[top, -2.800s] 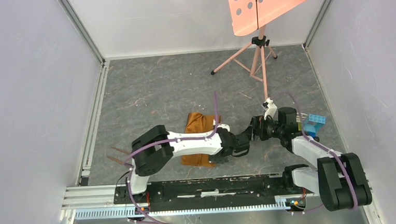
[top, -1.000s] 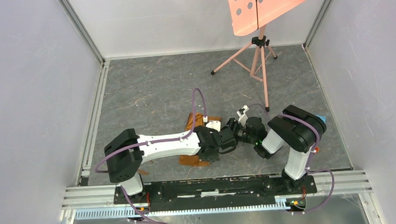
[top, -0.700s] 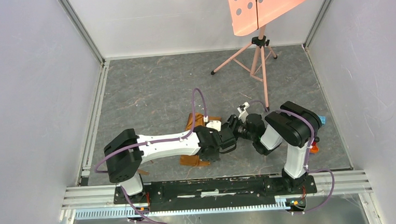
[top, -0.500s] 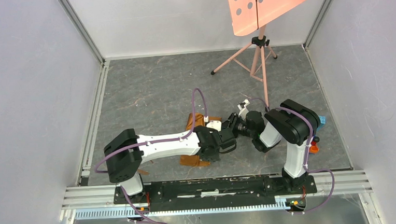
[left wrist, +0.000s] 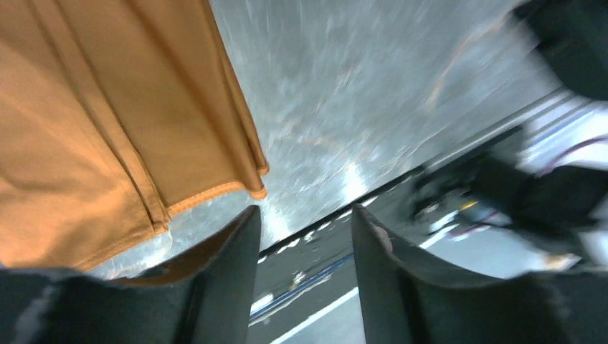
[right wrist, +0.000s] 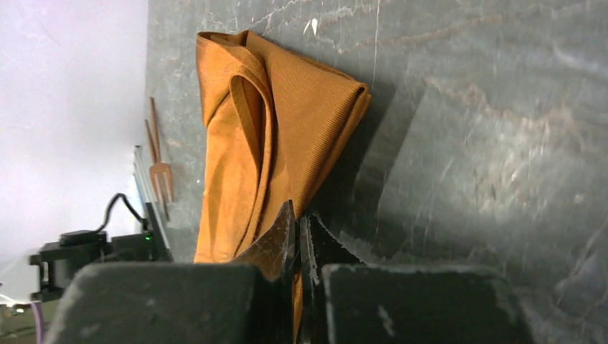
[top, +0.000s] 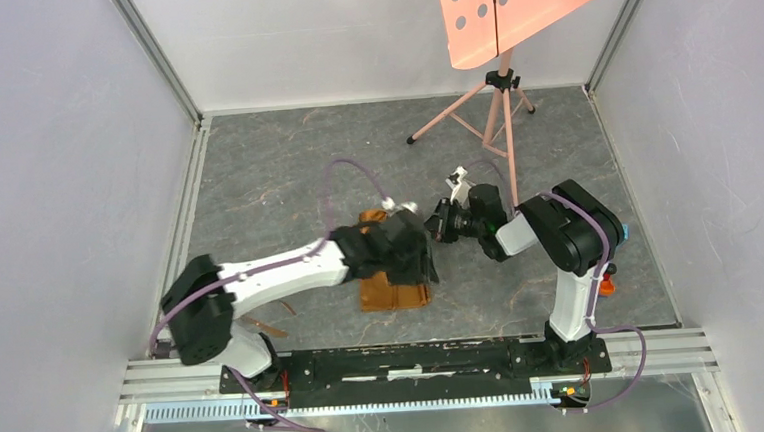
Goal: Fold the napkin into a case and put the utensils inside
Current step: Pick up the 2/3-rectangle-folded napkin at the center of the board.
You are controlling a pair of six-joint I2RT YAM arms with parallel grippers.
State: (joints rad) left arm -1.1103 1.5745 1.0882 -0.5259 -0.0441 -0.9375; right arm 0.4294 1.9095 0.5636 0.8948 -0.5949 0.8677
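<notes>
The orange-brown napkin (top: 394, 293) lies folded into a narrow oblong on the grey table, its far half hidden under my left arm. In the right wrist view the napkin (right wrist: 265, 122) runs from the far end down to my right gripper (right wrist: 298, 218), which is shut with a strip of the cloth's near edge between its fingers. My left gripper (left wrist: 305, 236) hovers over the napkin's (left wrist: 107, 129) corner, open, with nothing between its fingers. From above, the left gripper (top: 418, 259) and right gripper (top: 438, 225) nearly meet. The copper utensils (right wrist: 159, 168) lie to the left of the cloth, near the left arm's base (top: 268, 328).
A salmon perforated panel (top: 521, 7) stands on a tripod (top: 492, 109) at the back right. A blue block (top: 623, 231) and a red one (top: 606, 284) peek out behind the right arm. White walls close in both sides; a metal rail (top: 417, 359) borders the front.
My left gripper has opened, let go of the napkin and swung back over it. My right gripper moved in toward the cloth and shut. The napkin's front end now shows.
</notes>
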